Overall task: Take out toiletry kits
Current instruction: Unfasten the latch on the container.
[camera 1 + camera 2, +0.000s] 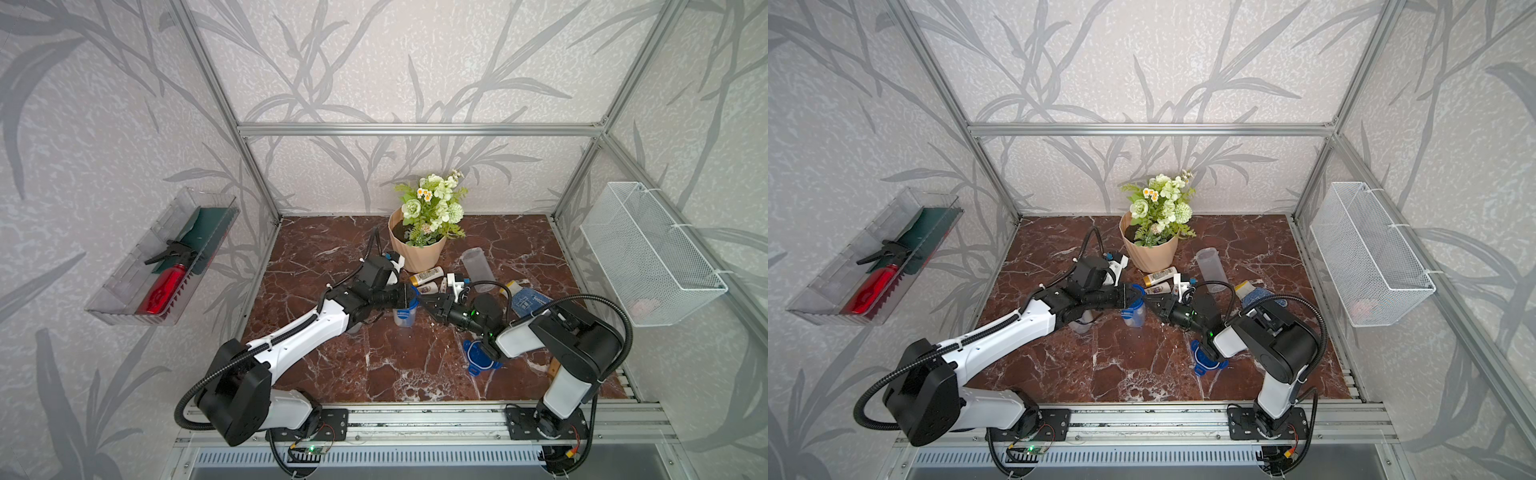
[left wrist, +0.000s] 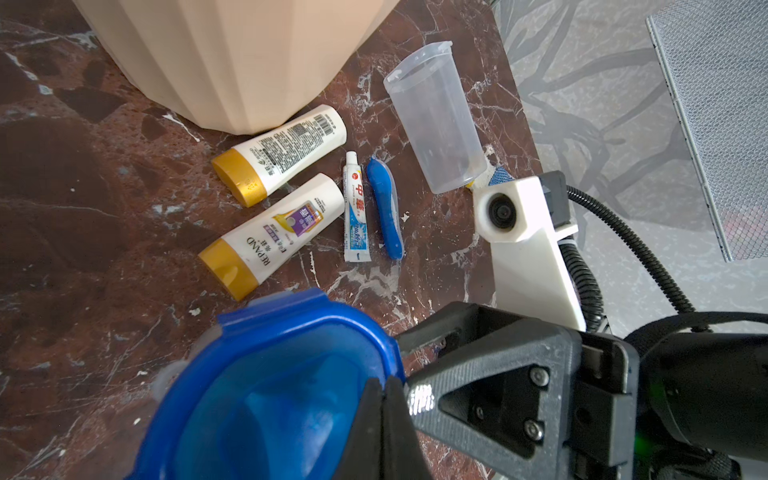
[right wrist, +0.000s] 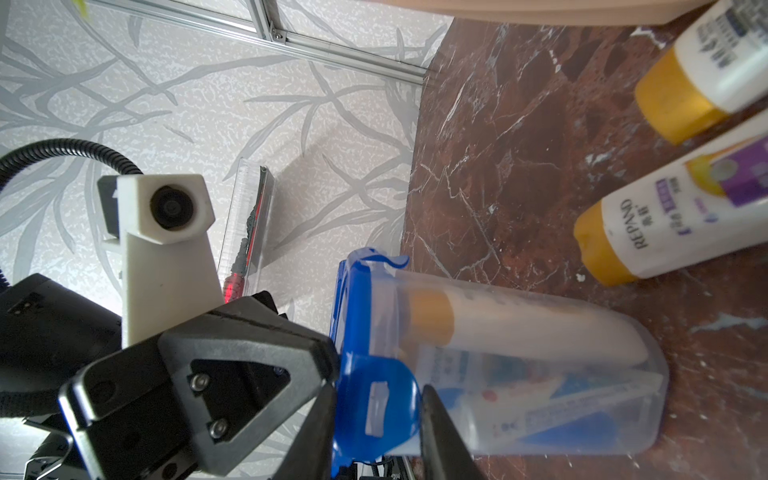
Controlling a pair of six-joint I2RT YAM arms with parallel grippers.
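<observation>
- The closed jar (image 1: pixel 404 318) stands upright near the middle of the table (image 1: pixel 374 370), at 6 o'clock from the flowerpot (image 1: pixel 417 253).
- Inside it is one kit: a white bottle (image 3: pixel 519 328) with a gold cap and a toothpaste tube (image 3: pixel 582 401). The other pieces are too blurred to name.
- The left gripper (image 2: pixel 384 388) has its fingers closed together, with the tips at the rim of the blue lid (image 2: pixel 270 395).
- The right gripper (image 3: pixel 376 392) has one finger on each side of a lid clip (image 3: pixel 374 415). Whether they already press it, I cannot tell.
- At 1 o'clock from the closed jar lie two loose bottles (image 2: pixel 282 153), a loose tube (image 2: pixel 355 212) and a blue toothbrush (image 2: pixel 386 212).
</observation>
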